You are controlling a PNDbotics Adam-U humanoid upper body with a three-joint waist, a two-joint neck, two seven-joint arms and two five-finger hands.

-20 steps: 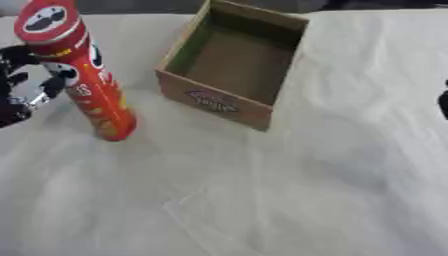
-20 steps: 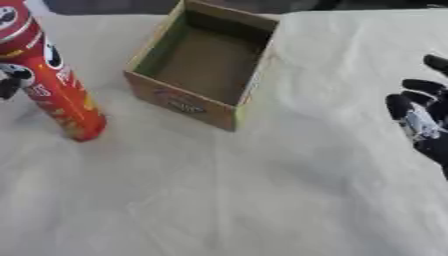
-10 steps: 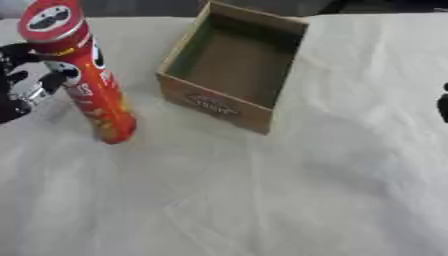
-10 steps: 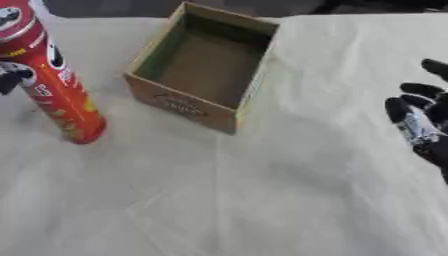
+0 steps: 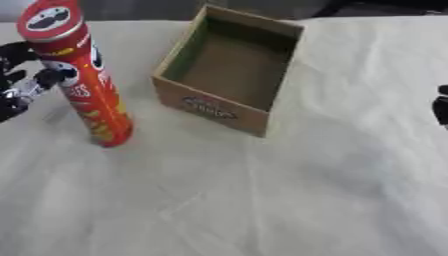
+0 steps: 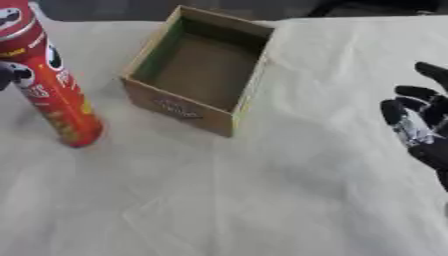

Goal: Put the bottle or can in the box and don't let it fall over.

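The cardboard box (image 5: 229, 70) sits on the cloth-covered table (image 5: 262, 200), open side up and nothing in it. Left of the box, just apart from it, the crisp can (image 5: 77, 75) stands upright. Left of the can is the left hand (image 5: 22, 87). Well right of the box is the right hand (image 6: 418, 127).

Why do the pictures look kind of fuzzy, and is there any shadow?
Left eye view: soft all over, so the label on the red can and the print on the box smear; a faint shadow lies beside the can. Right eye view: same blur; right hand looks smudgy; even light, no glare.
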